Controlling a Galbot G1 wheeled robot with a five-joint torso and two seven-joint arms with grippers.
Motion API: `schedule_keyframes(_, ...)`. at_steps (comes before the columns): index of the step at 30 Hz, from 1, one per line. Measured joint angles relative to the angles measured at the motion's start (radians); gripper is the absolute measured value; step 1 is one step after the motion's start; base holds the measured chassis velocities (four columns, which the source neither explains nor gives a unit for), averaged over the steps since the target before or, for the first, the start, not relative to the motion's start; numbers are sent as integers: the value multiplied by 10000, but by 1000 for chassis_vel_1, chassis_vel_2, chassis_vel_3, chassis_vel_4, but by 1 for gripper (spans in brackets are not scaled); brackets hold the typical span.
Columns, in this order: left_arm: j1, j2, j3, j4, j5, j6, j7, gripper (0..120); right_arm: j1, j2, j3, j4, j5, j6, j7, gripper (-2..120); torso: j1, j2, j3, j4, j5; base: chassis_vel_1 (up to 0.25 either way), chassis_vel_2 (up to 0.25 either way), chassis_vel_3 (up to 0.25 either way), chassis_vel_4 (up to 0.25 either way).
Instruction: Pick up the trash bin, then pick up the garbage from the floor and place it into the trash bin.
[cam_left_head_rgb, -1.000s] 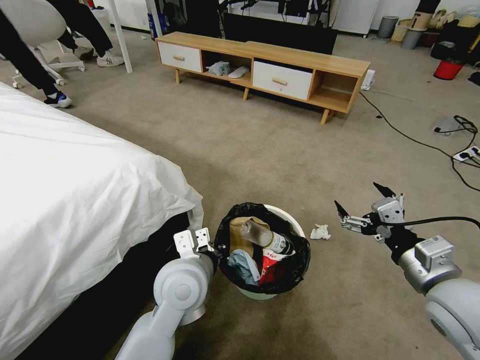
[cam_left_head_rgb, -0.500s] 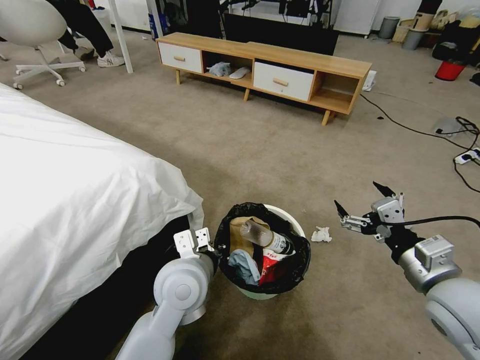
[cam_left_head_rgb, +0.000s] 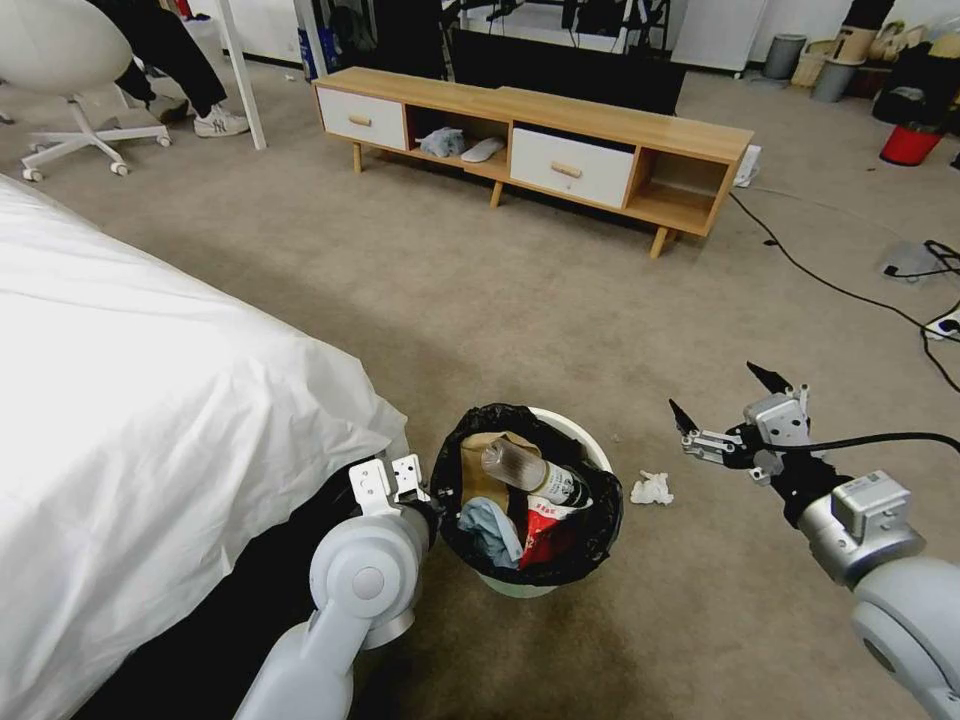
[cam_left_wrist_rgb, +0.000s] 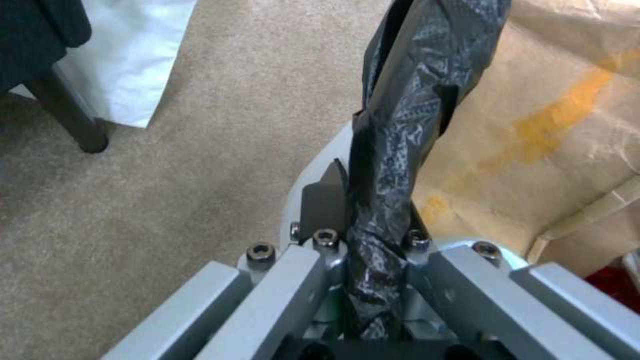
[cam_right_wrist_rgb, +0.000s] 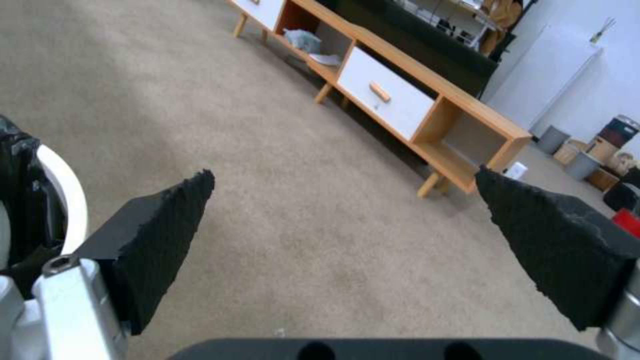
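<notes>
Floor (cam_left_head_rgb: 520, 300): one tissue (cam_left_head_rgb: 651, 488) left beside your trash bin (cam_left_head_rgb: 590, 447).
Left end effector (cam_left_wrist_rgb: 363, 235): clamped on bin rim.
Right end effector (cam_left_head_rgb: 728, 408): wide; lower it onto tissue.

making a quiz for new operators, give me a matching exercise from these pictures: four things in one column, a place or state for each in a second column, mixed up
Things:
1. left gripper
2. right gripper
3. crumpled white tissue
4. clear plastic bottle

Places or states:
A. lying on the beige carpet beside the bin
B. open, holding nothing
C. lying on top inside the round white trash bin
D. clamped on the bin's black-bagged rim

Pairs: 1-D, 2-B, 3-A, 4-C
</notes>
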Motion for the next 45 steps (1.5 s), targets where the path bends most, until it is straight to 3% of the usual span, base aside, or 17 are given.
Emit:
schedule_keyframes(10, 4, 38, -7, -30, 6, 0, 41, 1, 76, -7, -28, -24, 46, -47, 0, 100, -1, 1, -2, 0, 0, 0, 0, 0, 0)
schedule_keyframes(17, -15, 72, 136, -93, 113, 1, 542, 1, 63, 24, -33, -35, 18, -65, 0, 100, -1, 0, -2, -2, 0, 0, 0, 0, 0)
schedule_keyframes(30, -388, 153, 362, 53, -92, 1, 844, 1, 110, 12, 27, -49, 27, -84, -10, 100, 0, 0, -2, -1, 0, 0, 0, 0, 0)
schedule_keyframes(45, -784, -383, 388, 504, 168, 1, 1197, 1, 90, 20, -10, -78, 38, -93, -32, 100, 0, 1, -2, -1, 0, -15, 14, 13, -12)
